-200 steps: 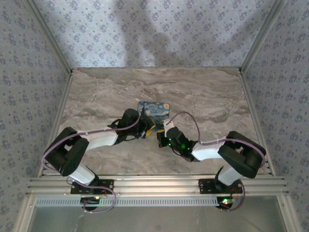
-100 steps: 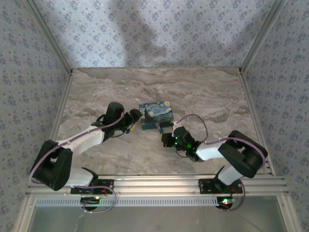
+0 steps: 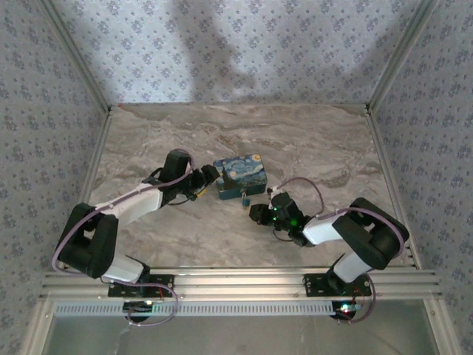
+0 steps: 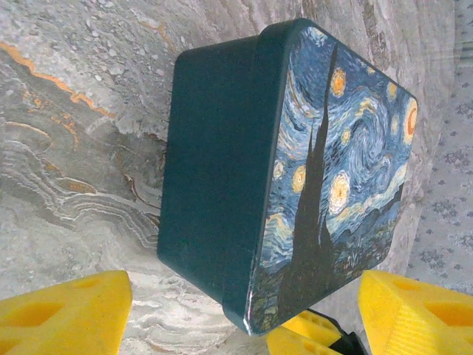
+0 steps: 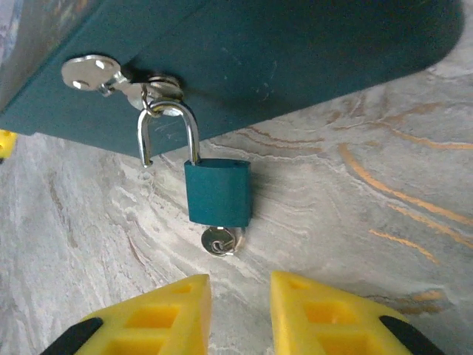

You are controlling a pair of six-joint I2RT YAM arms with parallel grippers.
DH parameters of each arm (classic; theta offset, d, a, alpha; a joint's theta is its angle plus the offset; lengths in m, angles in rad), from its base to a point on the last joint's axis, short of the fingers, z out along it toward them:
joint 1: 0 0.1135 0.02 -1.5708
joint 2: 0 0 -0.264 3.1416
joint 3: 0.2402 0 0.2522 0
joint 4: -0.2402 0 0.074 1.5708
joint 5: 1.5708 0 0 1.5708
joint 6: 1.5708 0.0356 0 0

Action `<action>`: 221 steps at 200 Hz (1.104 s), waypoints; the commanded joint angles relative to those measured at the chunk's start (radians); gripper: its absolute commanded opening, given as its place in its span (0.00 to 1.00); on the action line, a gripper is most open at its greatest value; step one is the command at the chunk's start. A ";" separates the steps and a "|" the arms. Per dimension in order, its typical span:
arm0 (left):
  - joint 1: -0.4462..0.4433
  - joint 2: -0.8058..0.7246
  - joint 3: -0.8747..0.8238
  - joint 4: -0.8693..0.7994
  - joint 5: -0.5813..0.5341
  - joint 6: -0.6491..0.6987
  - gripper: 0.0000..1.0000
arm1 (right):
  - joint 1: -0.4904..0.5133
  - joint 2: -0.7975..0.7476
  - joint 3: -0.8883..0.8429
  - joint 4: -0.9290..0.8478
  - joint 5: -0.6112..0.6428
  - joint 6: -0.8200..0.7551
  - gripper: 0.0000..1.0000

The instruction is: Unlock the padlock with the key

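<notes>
The padlock (image 5: 216,194), a small teal body with a steel shackle, hangs from the hasp (image 5: 151,87) on the front wall of the starry-night box (image 5: 295,52). One shackle leg stands free of the body. The key (image 5: 220,241) sticks out of the lock's underside, resting on the marble. My right gripper (image 5: 238,281) hovers just short of the key, its jaws slightly open with nothing between them. My left gripper (image 4: 245,281) is open wide, its fingers (image 4: 70,310) either side of the box (image 4: 222,170) corner and not touching it. From above, the padlock (image 3: 244,198) lies between the box (image 3: 240,174) and the right gripper (image 3: 256,212).
A flat silver riveted plate sits at the hasp ring. The marble table (image 3: 310,148) is walled by patterned panels on three sides. The right gripper's yellow tips (image 4: 310,333) show beneath the box in the left wrist view.
The left gripper opened and drew back to the box's left side. The right gripper let go of the key, opened a little and backed off toward the near edge.
</notes>
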 commanded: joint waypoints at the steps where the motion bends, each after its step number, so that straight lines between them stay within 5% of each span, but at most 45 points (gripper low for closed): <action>1: 0.002 0.034 0.047 -0.025 0.024 0.054 0.80 | -0.020 -0.062 -0.015 -0.078 0.001 -0.051 0.33; 25: 0.001 0.079 0.073 -0.024 0.043 0.072 0.80 | -0.063 -0.129 -0.025 -0.067 -0.041 -0.164 0.45; 85: -0.010 0.173 0.100 -0.014 0.051 0.086 0.76 | -0.204 -0.081 0.055 0.027 -0.391 -0.279 0.73; 221: -0.035 0.198 0.051 0.004 0.015 0.067 0.71 | -0.206 0.234 0.205 0.180 -0.486 -0.312 0.71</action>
